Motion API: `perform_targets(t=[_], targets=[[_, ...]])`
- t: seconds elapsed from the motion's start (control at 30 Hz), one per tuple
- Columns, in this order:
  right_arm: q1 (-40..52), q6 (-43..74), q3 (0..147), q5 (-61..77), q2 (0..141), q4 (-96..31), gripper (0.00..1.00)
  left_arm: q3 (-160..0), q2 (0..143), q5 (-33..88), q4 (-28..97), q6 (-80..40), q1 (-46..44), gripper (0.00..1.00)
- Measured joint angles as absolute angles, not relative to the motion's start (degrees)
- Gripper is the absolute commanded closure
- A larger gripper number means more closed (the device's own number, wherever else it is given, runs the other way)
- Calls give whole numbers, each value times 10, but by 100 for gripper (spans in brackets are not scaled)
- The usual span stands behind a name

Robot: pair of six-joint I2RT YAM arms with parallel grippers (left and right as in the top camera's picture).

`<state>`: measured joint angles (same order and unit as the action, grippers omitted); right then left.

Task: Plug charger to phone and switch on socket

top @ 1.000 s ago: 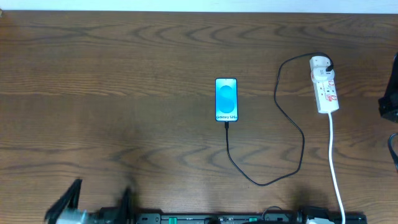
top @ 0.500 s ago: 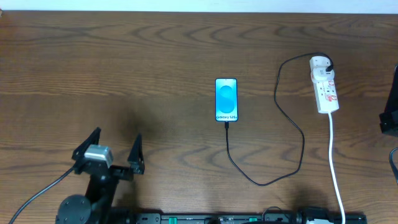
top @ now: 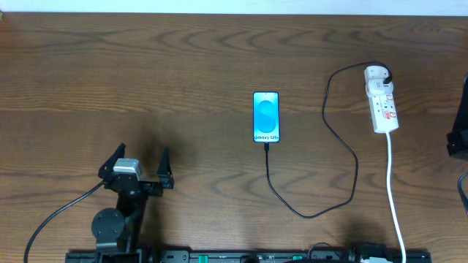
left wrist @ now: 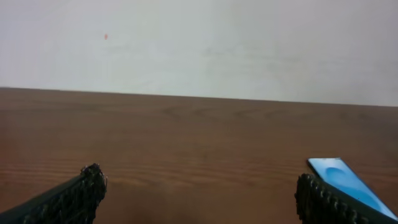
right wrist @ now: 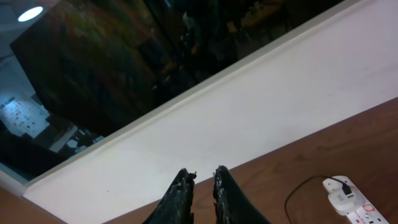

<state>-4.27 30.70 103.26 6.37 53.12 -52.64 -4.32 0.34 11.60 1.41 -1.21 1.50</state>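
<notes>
The phone (top: 266,117) lies face up mid-table, its blue screen lit. The charger (top: 314,214), a thin black cable, meets the phone's bottom edge, loops towards the front and runs up to a white adapter on the socket (top: 382,102), a white power strip at the right. My left gripper (top: 141,159) is open and empty at the front left, well apart from the phone. In the left wrist view its fingers (left wrist: 202,190) are spread wide, with the phone (left wrist: 349,185) by the right finger. My right gripper (right wrist: 203,176) is shut and empty, raised, with the socket (right wrist: 348,200) below right.
The socket's white cord (top: 393,190) runs to the table's front edge. A dark part of the right arm (top: 458,135) shows at the right edge. A white wall (left wrist: 199,43) stands behind the table's far edge.
My left arm has come up from the front left edge into view, moving forward and to the right, gripper open. Phone, cable and socket have not moved.
</notes>
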Motion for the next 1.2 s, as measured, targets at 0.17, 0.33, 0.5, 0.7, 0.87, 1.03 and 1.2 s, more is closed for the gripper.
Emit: perform_targets(t=[0.17,0.33,0.5,0.7,0.87,1.03,1.2], targets=[[-43,307,1033,64,531,-526,89,-30,3,103,-3,-11,15,1],[-43,307,1033,64,529,-526,89,-13,3,101,-8,-10,15,1],[-43,307,1033,64,524,-524,89,-6,5,98,-6,-7,15,0],[-43,308,1033,64,520,-517,85,-8,5,88,6,-1,15,1],[-43,310,1033,64,520,-511,76,-8,9,86,7,-1,15,1],[-43,310,1033,64,520,-498,67,-9,10,86,8,-1,15,1],[-43,310,1033,64,520,-499,69,-9,10,86,8,-1,15,1]])
